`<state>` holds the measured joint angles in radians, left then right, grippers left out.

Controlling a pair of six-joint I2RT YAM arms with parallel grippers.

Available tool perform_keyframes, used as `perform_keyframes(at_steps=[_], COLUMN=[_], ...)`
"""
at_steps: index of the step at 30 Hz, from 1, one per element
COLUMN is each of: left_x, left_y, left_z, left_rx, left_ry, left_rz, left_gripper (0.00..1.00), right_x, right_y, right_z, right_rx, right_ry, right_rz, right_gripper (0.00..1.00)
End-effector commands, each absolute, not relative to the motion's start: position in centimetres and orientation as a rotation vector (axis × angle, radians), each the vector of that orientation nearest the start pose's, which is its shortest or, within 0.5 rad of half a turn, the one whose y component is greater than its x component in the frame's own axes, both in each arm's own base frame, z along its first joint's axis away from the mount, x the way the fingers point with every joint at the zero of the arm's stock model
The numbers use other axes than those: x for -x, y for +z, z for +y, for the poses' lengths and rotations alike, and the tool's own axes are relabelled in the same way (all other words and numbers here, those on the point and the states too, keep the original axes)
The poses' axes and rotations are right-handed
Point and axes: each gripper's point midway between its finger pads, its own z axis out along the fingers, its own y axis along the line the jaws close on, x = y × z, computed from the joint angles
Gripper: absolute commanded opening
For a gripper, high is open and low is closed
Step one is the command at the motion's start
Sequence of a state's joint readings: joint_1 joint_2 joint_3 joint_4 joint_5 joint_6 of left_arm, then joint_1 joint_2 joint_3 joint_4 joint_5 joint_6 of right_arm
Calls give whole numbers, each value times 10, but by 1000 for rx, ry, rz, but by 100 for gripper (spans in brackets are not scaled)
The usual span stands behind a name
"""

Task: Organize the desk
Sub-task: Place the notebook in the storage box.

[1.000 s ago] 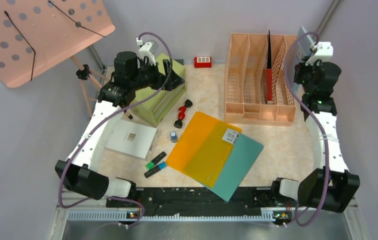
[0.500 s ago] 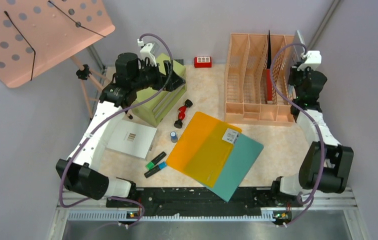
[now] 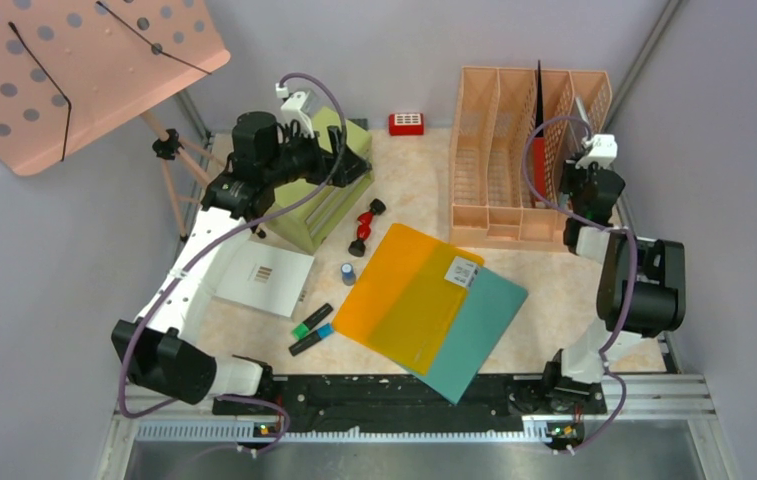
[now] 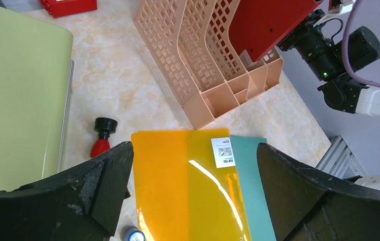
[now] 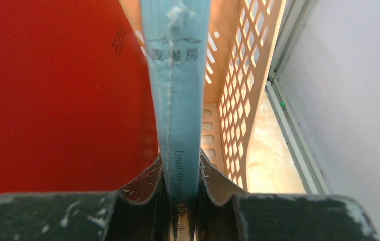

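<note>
We are pinching a thin blue book (image 5: pixel 175 75) in the right gripper (image 5: pixel 182 201), red folder (image 5: pixel 52 90) just leftward, left gripper (image 4: pixel 194 150) gaping empty.

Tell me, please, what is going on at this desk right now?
The robot is tidying the desk. Its right tool is shut on a thin pale-blue book, held upright at the right-hand end of the peach file rack, beside a red folder. The left tool hangs open above the green drawer cabinet, holding nothing. An orange folder and a teal folder lie overlapping on the desk, not yet filed.
</note>
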<state>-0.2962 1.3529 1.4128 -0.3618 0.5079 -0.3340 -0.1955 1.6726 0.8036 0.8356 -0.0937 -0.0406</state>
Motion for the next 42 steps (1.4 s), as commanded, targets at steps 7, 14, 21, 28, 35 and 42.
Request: perform_keyframes(at_steps=[7,14,21,28,35,42], left_x=[-349,-351,-350,-346,-341,-337], left_y=[371,366,367,369,373,377], left_z=[-213,-212,-210,-206,-204,-203], left_rx=[-350,-341,-341,-346,-349,-352], left_ry=[-925,-912,-906,-883,-878,-878], left_rz=[1795,1802,1801,1789,1775,1763], left_gripper=[98,98,98,98,98,98], right_x=[-507,-513,-520,-518,-501,-476], right_y=[228,220,208,222,245,294], right_z=[-92,-95,-91,-93,-99,-114], right_rx=[-68,-45,-33,-41,-50,-35], right_ry=[-127,-159,-121,-128,-154,-248], right_rz=[1380,1377,1432,1449,1447,1397], right_gripper=[0,0,28,55,63,68])
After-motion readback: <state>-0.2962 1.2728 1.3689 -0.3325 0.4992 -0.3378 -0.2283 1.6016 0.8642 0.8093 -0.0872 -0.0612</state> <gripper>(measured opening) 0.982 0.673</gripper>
